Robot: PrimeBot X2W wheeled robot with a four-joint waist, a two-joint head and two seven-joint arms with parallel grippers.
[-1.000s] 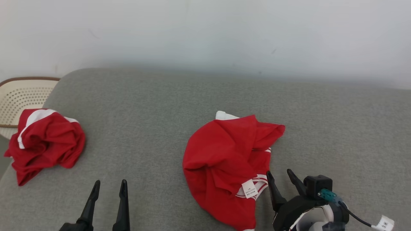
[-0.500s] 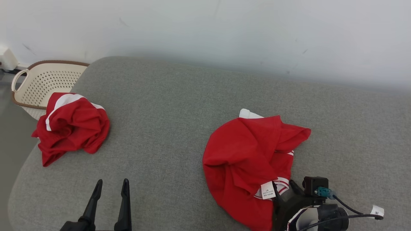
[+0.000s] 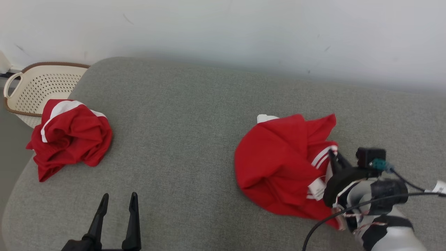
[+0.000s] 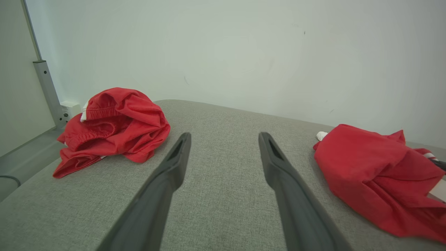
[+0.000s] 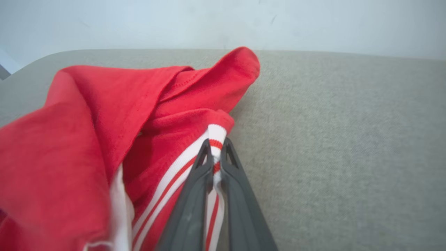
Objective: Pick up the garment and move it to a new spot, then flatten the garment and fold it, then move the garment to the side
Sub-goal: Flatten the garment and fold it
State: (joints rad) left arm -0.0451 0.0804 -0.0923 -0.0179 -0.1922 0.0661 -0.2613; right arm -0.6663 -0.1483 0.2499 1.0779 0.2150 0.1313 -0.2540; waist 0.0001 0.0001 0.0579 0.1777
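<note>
I am on the first step, picking up the crumpled red garment (image 3: pixel 278 164) with white-and-red striped trim, which lies in a heap on the right half of the grey fabric-covered surface (image 3: pixel 181 122), well away from its far edge. My right fingers (image 5: pixel 216 148) are pinched together on a fold of that striped trim (image 5: pixel 181 167) at the garment's right side, with the cloth squeezed between the tips; most of the garment rests on the surface, so I judge the lift has barely started, if at all. My left fingers (image 3: pixel 119 199) stand wide apart and hold nothing, low over the near left part of the surface. Next I need to pull the pinched trim to the right along the surface, then let it go. The thin trim could slip out, so a steady pull seems wise. A second bunched red garment with a white band (image 3: pixel 69 136) sits at the far left edge, beside a cream perforated basket with a brown rim (image 3: pixel 38 83), and I should keep clear of both. A small white care label (image 3: pixel 315 186) shows near my right fingers, but its print is too small to read.
</note>
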